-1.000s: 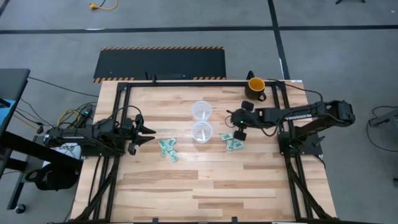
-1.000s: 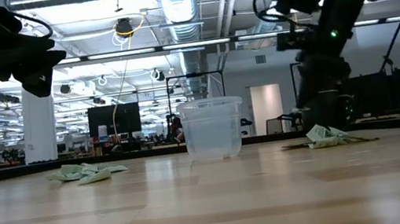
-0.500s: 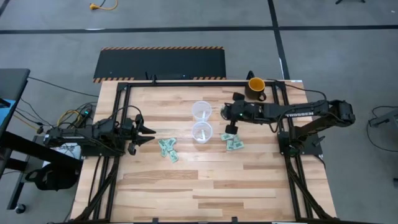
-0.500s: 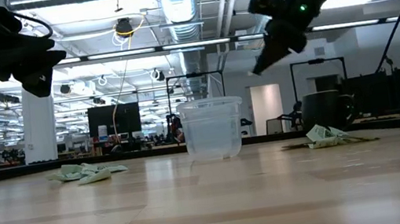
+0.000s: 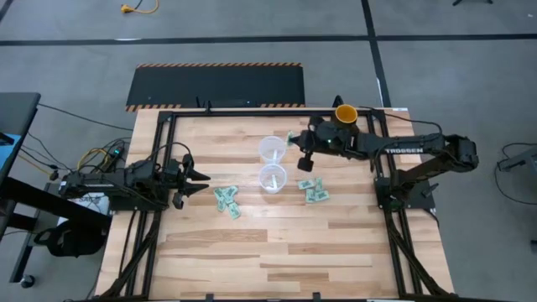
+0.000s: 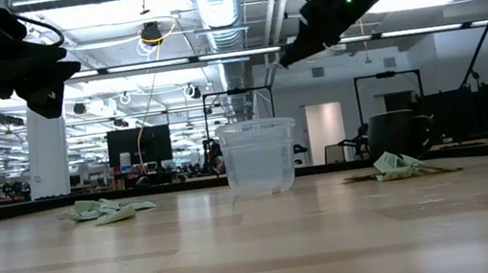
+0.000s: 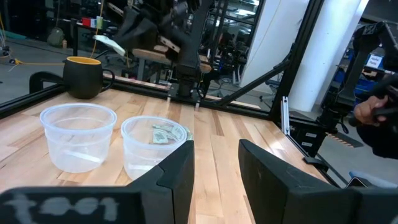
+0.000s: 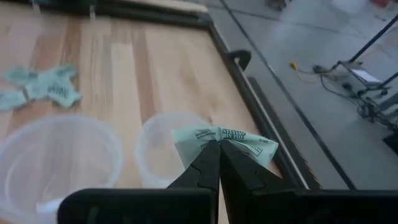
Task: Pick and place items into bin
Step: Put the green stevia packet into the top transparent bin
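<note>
Two clear plastic tubs, the bins, stand mid-table: the far one (image 5: 271, 149) and the near one (image 5: 273, 178). My right gripper (image 5: 296, 148) hangs in the air beside the far tub, shut on a crumpled green-and-white packet (image 8: 224, 140). More packets lie flat on the wood to the right of the tubs (image 5: 313, 191) and to their left (image 5: 226, 201). A whitish strip shows in the near tub (image 7: 160, 134). My left gripper (image 7: 214, 171) waits open at the table's left side, pointing level at the tubs, with nothing between its fingers. My right gripper pinches the packet by the middle of one edge (image 8: 219, 144) between its two fingertips (image 8: 208, 157). The fingers slant down from the table's right. The packet sticks out past the tips, lifted clear, over the rim of the far tub (image 8: 171, 152).
A dark mug (image 5: 346, 117) with a yellow inside stands at the far right, just behind my right arm. A black frame (image 5: 252, 110) runs along the table's edges. Bare wood lies toward the near edge (image 5: 277, 260).
My right gripper has risen from the packets to the right of the tubs with one packet in its tips. It has tipped up from pointing steeply down to a shallow slant and gone toward the far edge and left, to the far tub.
</note>
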